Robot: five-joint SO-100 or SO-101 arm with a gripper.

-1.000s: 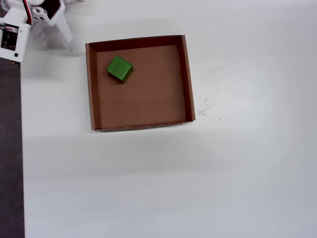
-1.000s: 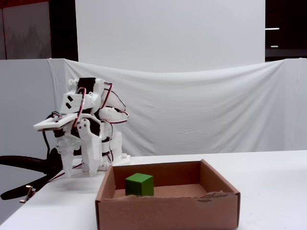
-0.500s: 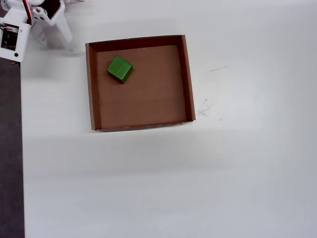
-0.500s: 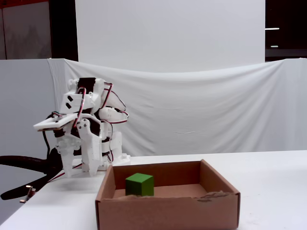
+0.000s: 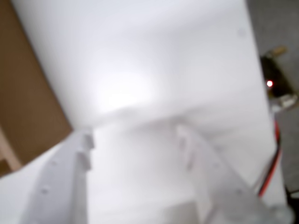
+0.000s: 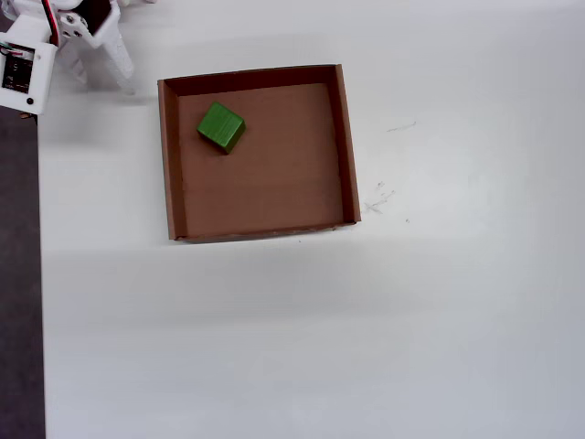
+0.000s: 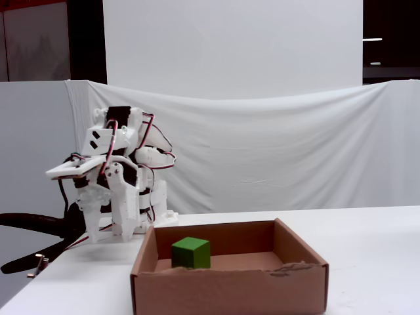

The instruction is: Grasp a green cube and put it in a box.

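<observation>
The green cube [image 6: 221,126] lies inside the brown cardboard box [image 6: 348,146], near the box's upper left corner in the overhead view. In the fixed view the cube [image 7: 191,252] rests on the box floor behind the front wall [image 7: 230,289]. The white arm is folded at the table's upper left corner. My gripper [image 6: 102,73] is left of the box and apart from it, fingers pointing down [image 7: 108,233]. In the wrist view the gripper [image 5: 134,135] is open and empty over bare white table. A box wall [image 5: 28,107] shows at the left; the cube is out of that view.
The table's left edge borders a dark floor strip [image 6: 18,274]. A circuit board with a red light [image 5: 270,84] and a red wire [image 5: 273,163] show at the right of the wrist view. A white cloth backdrop [image 7: 295,151] hangs behind the table.
</observation>
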